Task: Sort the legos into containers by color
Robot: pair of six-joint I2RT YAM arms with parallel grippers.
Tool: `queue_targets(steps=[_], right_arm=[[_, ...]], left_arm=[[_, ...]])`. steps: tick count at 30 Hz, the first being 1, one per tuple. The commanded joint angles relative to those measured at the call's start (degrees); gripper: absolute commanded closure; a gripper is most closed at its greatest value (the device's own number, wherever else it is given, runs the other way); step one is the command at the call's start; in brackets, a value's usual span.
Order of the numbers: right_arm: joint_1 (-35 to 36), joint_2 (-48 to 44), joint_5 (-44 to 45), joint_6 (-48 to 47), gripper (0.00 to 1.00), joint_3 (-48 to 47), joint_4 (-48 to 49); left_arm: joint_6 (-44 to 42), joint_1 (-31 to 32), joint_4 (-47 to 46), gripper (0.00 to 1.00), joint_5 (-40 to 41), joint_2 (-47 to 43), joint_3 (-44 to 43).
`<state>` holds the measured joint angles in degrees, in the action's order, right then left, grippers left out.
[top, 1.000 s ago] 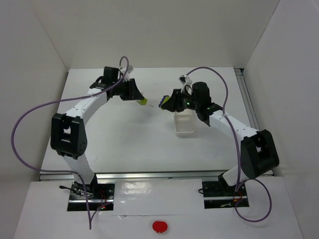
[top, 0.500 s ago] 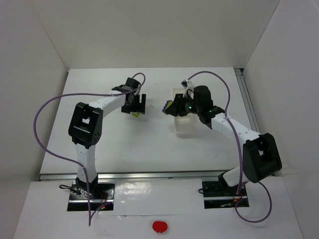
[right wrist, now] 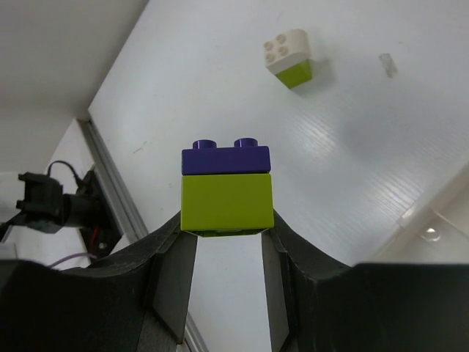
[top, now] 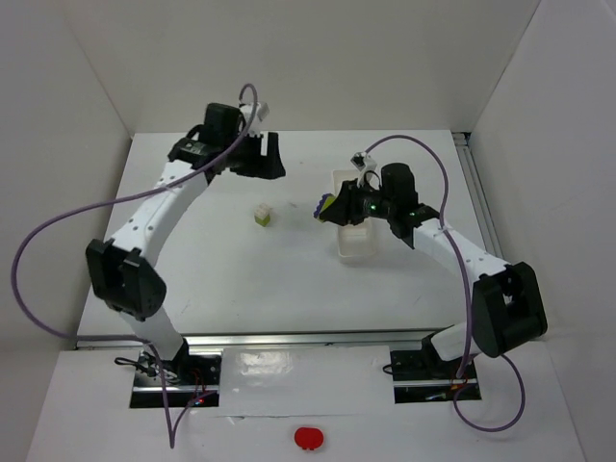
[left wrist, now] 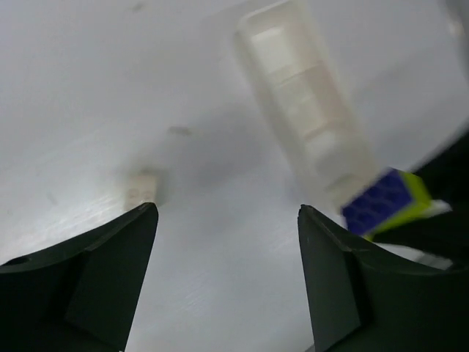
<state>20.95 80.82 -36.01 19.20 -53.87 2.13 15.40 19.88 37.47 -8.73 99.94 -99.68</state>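
A small stack of legos, cream on yellow-green (top: 262,216), stands alone on the table; it shows blurred in the left wrist view (left wrist: 141,187) and sharp in the right wrist view (right wrist: 289,59). My left gripper (top: 272,159) (left wrist: 227,209) hangs open and empty above and behind it. My right gripper (top: 327,207) (right wrist: 227,227) is shut on a yellow-green brick (right wrist: 227,202) with a dark purple-blue brick (right wrist: 226,158) on top, held just left of the containers. The containers form one long white tray (top: 356,245) (left wrist: 308,110).
The right arm's wrist covers the tray's middle part in the top view. White walls enclose the table on three sides, and a metal rail (top: 481,207) runs along its right edge. Purple cables loop over both arms.
My left gripper went down to the table, opened, left the cream and yellow-green stack there, then lifted away toward the back. The right gripper has kept its hold and barely moved.
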Motion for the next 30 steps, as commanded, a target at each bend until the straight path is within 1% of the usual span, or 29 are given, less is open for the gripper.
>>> queue_targets(steps=[1, 2, 3, 4, 6, 7, 11, 12, 18, 23, 26, 27, 30], right_arm=[[-0.65, -2.15, -10.10, -1.80, 1.00, -0.01, 4.63], [-0.65, -2.68, -11.87, -1.80, 1.00, 0.69, 5.68], [-1.17, -2.68, -15.02, -1.28, 1.00, 1.21, 8.13], [-1.17, -2.68, -16.97, -0.58, 1.00, 1.22, 9.20], [-1.17, -3.30, -21.18, -0.57, 1.00, 1.22, 9.82], [-1.17, -3.30, -22.43, -1.18, 1.00, 0.44, 9.82], [-1.17, -3.30, -26.82, -3.73, 1.00, -2.02, 5.43], [-1.17, -3.30, -27.44, -3.73, 1.00, -2.64, 4.73], [-1.17, -2.77, -29.64, -4.26, 1.00, -3.79, 3.67], [-1.17, -1.63, -28.59, -4.26, 1.00, -4.32, 2.97], [-1.17, -1.10, -28.07, -3.74, 1.00, -4.32, 3.58], [-1.17, -1.10, -28.06, -3.73, 1.00, -4.32, 3.58], [-0.65, -1.10, -28.06, -3.73, 1.00, -4.32, 3.58]], left_arm=[[-6.60, -2.21, -6.33, 0.13, -30.81, -7.19, 4.38], [-6.61, -2.21, -10.01, 0.10, -34.39, -8.09, 7.45], [-6.61, -2.21, -11.97, 0.05, -37.55, -8.62, 8.96], [-6.61, -2.82, -13.20, 0.00, -42.63, -8.62, 10.02], [-7.22, -2.83, -14.44, 0.00, -46.45, -8.01, 11.35], [-7.22, -2.83, -14.45, 0.00, -50.12, -7.49, 11.35], [-9.94, -2.83, -16.20, 0.00, -59.53, -5.73, 12.40], [-10.64, -2.83, -16.20, 0.00, -60.60, -5.72, 12.40], [-13.19, -1.69, -13.49, 0.00, -61.84, -3.18, 11.62], [-13.73, 2.00, -12.95, 0.00, -60.97, -2.56, 11.09], [-13.73, 2.80, -12.95, 0.07, -60.44, -2.03, 11.08], [-13.03, 3.32, -13.74, 0.11, -60.44, -2.03, 11.08], [-12.50, 3.32, -13.74, 0.15, -60.44, -1.51, 11.08]])
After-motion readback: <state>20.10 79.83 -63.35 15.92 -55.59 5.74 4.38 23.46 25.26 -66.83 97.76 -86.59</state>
